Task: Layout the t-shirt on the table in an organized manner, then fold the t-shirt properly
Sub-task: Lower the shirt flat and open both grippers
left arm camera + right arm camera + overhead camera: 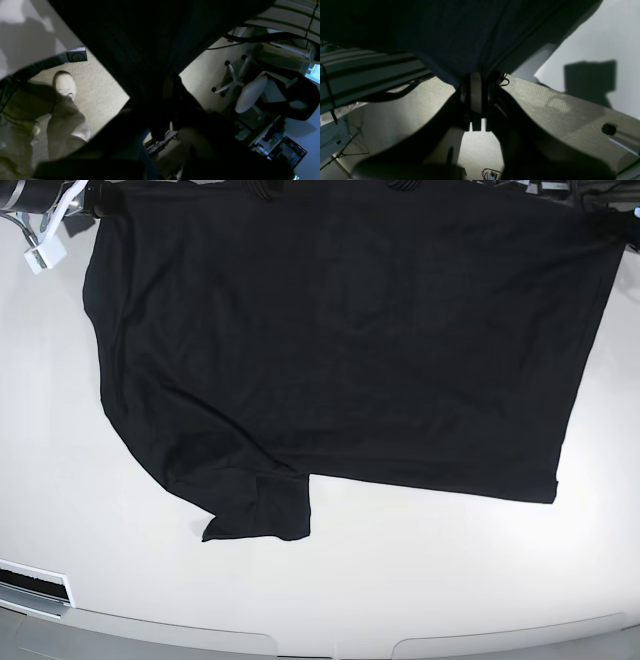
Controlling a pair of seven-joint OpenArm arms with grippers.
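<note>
Overhead, the t-shirt [340, 350] lies spread over the far half of the white surface [420, 580], reaching almost from the left side to the right. Its far edge runs along the far rim of the surface, where both arms sit at the two far corners. One sleeve [262, 515] juts out toward the near left, slightly crumpled, while the straight edge on the right ends near the right rim.

The left gripper [166, 86] shows its fingers pressed together on a bunch of the black cloth, which fans out from the pinch and fills the upper middle of that wrist view. The right gripper [476, 82] does likewise: its fingers are closed narrow on a fold of the shirt, and taut creases radiate away from them.

Around the rig, the left wrist view takes in carpeted floor [100, 92], a person's leg in light trousers with a white shoe [64, 83], and a white office chair [250, 96] on castors further off, with a cluttered area beyond it. Draped cloth blocks much of both wrist views. The right wrist view shows carpet, a corner of the white surface with a square shadow on it, and some loose cables [491, 174] on the floor.
</note>
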